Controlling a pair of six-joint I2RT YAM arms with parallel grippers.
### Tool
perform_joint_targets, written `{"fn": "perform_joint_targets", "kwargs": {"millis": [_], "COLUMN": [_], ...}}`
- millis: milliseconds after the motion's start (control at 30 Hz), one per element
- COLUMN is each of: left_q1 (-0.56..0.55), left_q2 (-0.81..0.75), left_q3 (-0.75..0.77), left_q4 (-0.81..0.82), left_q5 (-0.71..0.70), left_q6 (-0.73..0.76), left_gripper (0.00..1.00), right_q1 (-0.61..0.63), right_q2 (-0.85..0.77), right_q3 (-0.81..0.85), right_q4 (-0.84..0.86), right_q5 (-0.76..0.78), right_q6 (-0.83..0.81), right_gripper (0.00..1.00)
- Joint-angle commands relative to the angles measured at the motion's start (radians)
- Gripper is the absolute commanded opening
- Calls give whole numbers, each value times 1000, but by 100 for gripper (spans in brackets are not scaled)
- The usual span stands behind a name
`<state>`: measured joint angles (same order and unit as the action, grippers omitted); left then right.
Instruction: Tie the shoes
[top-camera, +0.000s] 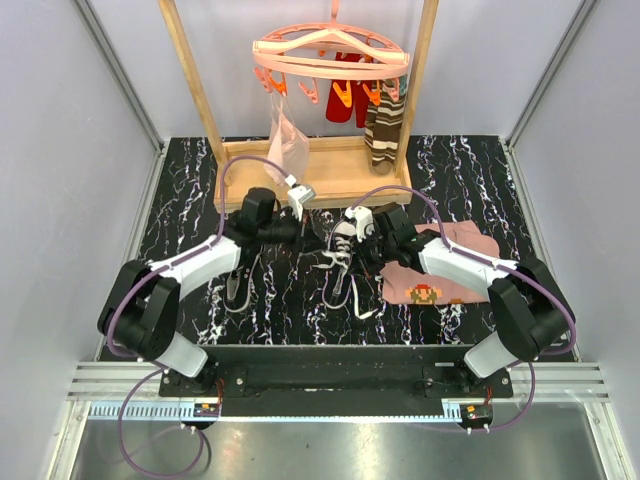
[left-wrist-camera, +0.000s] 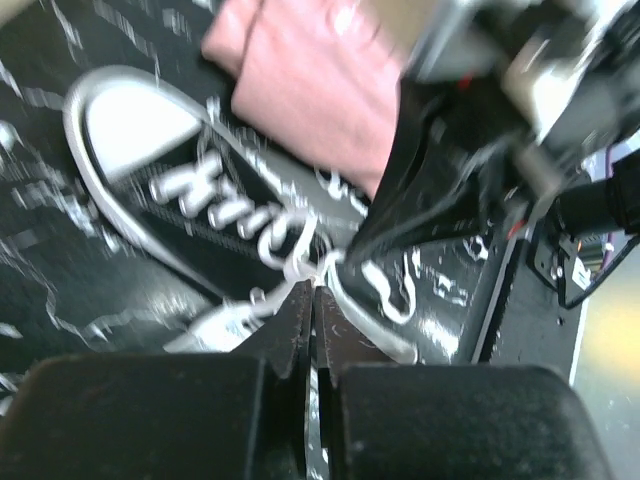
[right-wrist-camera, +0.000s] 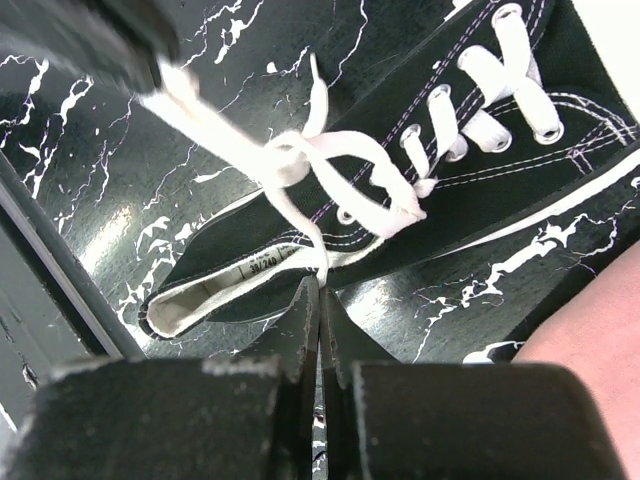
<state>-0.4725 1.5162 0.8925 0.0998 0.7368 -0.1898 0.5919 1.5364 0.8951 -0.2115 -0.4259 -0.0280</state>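
Your shoe (right-wrist-camera: 530, 190) lies between the arms, middle of the table (top-camera: 470, 180), toe toward the far edge. Both arms reach inward, left gripper (left-wrist-camera: 312, 290) and right gripper (right-wrist-camera: 320, 285) each clamped on its laces (right-wrist-camera: 330, 142).

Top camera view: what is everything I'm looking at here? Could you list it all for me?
table: one, black with white veining, under everything
wooden rack: one, light wood, far side of the table
clip hanger: one, pink, hanging in the rack
red items: count unclear, red, clipped mid-hanger
striped socks: count unclear, brown and cream, hanger's right side
sheer item: one, pale pink, hanger's left side
pink cloth: one, pink with a pixel figure, right of the shoes
shoes: two, black with white soles, one mid-table, one under the left arm
laces: white, stretched from the middle shoe
left gripper: one, black, shut on laces
right gripper: one, black, shut on laces
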Motion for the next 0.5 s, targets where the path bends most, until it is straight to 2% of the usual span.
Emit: {"fn": "perform_joint_targets", "kwargs": {"millis": [0, 200, 467], "left_q1": [0, 0, 0], "left_q2": [-22, 41, 139], "left_q3": [-70, -76, -46], "left_q4": [-6, 11, 40], "left_q5": [-36, -88, -79], "left_q6": [-20, -80, -135], "left_gripper": [0, 0, 0], "right_q1": [-9, -15, -15], "right_q2": [-15, -16, -5], "right_q3": [16, 28, 74], "right_q4": [0, -11, -11], "right_q5": [33, 53, 64], "right_q6": [-1, 0, 7], "right_gripper": [0, 0, 0]}}
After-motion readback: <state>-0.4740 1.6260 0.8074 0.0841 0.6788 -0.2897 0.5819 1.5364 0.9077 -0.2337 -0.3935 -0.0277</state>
